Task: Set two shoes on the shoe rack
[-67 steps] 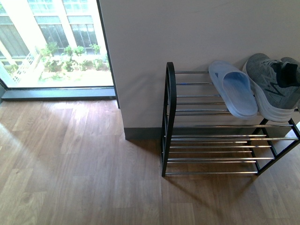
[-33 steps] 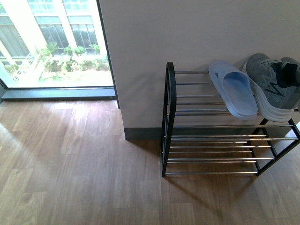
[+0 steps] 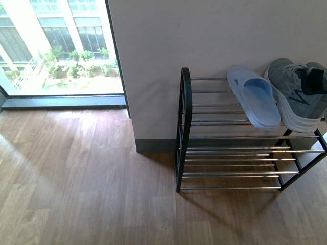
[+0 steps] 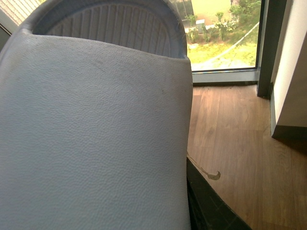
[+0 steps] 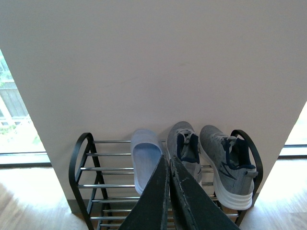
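R claw (image 5: 169, 167) shut, empty, facing rack (image 5: 86, 167) from well back. L claw hidden behind slide (image 4: 91, 134); grip unclear.

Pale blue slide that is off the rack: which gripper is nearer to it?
Left. The slide fills the left wrist view, right up against that camera. The right gripper, jaws shut, faces the shoe rack from well back; this slide is outside its view.

Slide (image 5: 145, 158) and two sneakers (image 5: 211, 160) sit atop rack (image 5: 84, 167).
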